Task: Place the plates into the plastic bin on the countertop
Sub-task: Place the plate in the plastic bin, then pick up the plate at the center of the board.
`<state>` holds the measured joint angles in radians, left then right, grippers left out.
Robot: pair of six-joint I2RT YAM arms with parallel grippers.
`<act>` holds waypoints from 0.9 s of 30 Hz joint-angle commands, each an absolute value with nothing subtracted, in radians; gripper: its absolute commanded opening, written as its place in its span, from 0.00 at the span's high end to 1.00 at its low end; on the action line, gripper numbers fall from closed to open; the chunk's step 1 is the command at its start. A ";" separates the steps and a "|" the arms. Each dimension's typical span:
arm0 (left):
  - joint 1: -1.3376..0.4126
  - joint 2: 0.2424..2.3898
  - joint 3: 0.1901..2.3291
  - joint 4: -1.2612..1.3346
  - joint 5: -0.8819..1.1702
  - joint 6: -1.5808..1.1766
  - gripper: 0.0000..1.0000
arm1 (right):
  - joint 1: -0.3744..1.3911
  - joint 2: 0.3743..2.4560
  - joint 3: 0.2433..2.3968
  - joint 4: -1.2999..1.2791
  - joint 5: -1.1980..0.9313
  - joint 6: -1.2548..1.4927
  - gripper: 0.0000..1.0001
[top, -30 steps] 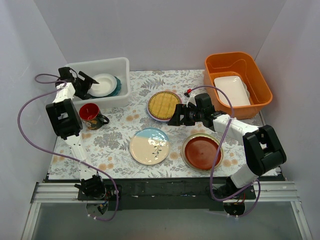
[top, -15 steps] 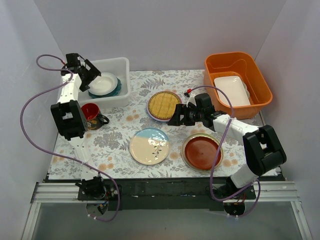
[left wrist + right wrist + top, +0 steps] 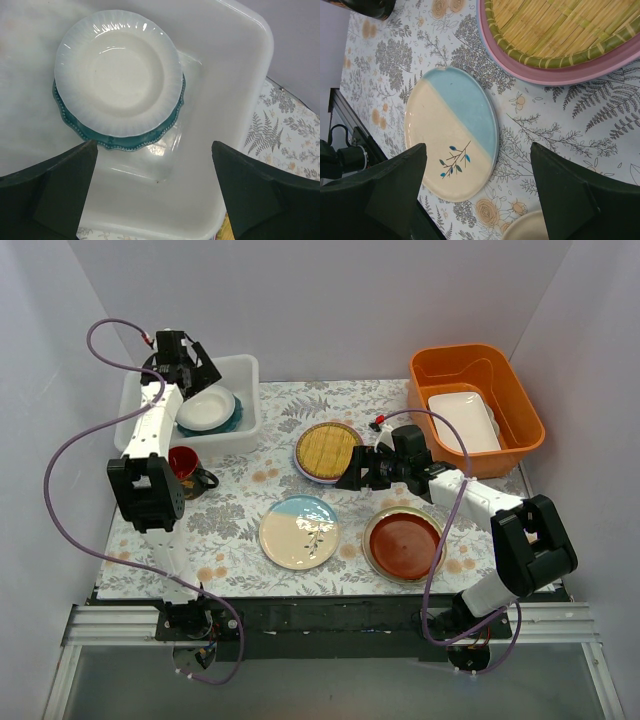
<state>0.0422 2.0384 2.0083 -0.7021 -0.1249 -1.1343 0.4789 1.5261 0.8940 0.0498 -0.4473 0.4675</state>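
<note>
While the left tool (image 3: 154, 150) hangs released and empty over the bin (image 3: 240, 75) at upper left of the top view, we note two plates inside: a white plate (image 3: 117, 70) lying off-centre on a teal one (image 3: 167, 125). The next plate dropped there may slide off that skewed stack and clatter.

The right tool (image 3: 477, 147), jaws wide and holding nothing, hovers mid-frame just above the worktop (image 3: 240, 530), between the bamboo plate (image 3: 327, 448) and the cream-and-blue plate (image 3: 298, 531).

Risks we see:
- Both plates lie flat with low rims, so a finger could shove one instead of catching it.
- The right arm's cable (image 3: 437, 540) loops over the red-brown plate (image 3: 403, 543) and may drag it.
- The arms could meet at the bin if the left does not clear.
- The mug (image 3: 183, 468) sits near the left arm.
</note>
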 commanded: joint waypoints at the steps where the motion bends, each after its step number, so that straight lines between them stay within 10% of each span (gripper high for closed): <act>1: 0.015 1.888 1.964 -0.661 -0.178 -1.091 0.02 | 0.477 1.491 0.913 0.049 -0.453 0.462 0.09; 27: -0.167 1.665 1.766 -0.713 0.072 -1.069 0.02 | 0.477 1.485 0.899 0.057 -0.453 0.469 0.09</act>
